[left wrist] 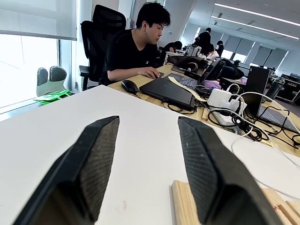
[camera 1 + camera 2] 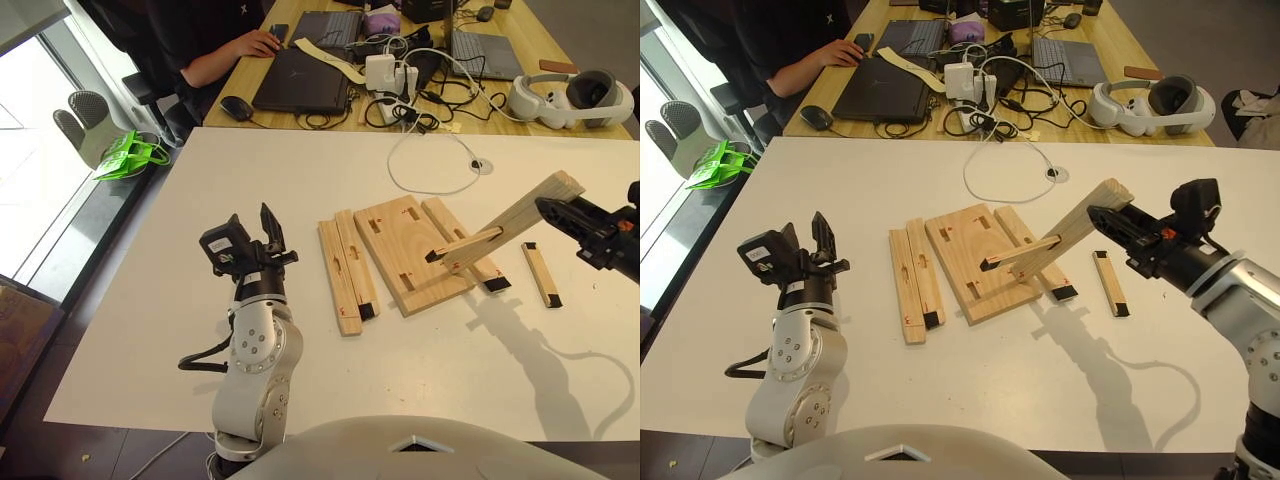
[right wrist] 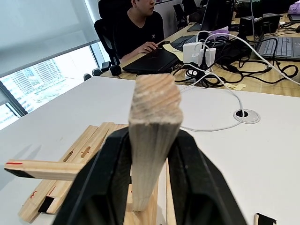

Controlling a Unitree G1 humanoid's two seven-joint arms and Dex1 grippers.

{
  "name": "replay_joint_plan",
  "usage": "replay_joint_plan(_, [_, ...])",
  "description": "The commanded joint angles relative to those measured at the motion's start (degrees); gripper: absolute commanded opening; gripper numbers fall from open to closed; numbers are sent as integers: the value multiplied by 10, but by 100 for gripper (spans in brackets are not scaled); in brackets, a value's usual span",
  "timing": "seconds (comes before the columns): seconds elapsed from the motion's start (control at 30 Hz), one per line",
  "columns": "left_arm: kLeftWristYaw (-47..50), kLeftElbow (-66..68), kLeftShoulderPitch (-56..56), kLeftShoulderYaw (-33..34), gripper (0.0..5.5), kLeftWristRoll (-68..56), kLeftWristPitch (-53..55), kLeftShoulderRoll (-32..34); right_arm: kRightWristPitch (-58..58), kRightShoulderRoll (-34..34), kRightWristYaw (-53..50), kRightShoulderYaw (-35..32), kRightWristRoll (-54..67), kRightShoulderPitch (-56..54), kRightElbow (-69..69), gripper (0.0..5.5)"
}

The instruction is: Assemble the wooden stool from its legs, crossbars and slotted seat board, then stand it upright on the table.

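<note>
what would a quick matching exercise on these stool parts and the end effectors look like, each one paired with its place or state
Things
1. seat board
2. loose short bar
3. raised leg
4. left end effector

Places or states
A. clamped in the right end effector, tilted above the table
B. open, holding nothing
C. lying flat, with other legs on both sides
D. lying alone, right of the other parts

Pairs: 1-C, 2-D, 3-A, 4-B

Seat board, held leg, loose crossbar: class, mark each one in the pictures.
seat board (image 2: 410, 255), left eye view, middle of top face.
held leg (image 2: 512, 220), left eye view, mid-length.
loose crossbar (image 2: 538, 273), left eye view, its middle.
</note>
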Motion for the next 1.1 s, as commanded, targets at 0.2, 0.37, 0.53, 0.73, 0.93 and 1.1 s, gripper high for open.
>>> replay_joint_plan(0.2, [-14, 1, -30, 13, 230, -5, 24, -32, 27, 27, -47, 100, -44, -33, -4, 98])
replay_joint_plan(0.37, [-34, 2, -48, 25, 230, -12, 43, -27, 1, 103, -127, 160, -90, -98, 6, 98])
replay_joint_plan(0.53, [-52, 2, -63, 35, 230, -14, 62, -25, -19, 173, -199, 197, -143, -132, 20, 98])
replay_joint_plan(0.73, [-72, 2, -79, 47, 230, -19, 83, -19, -6, 179, -185, 200, -144, -142, 32, 98])
replay_joint_plan(0.93, [-84, 11, -90, 47, 230, -18, 86, -21, -33, 179, -166, 190, -169, -202, 94, 98])
replay_joint_plan(1.1, [-93, 10, -92, 52, 230, -19, 92, -19, -31, 213, -144, 157, -112, -219, 82, 194])
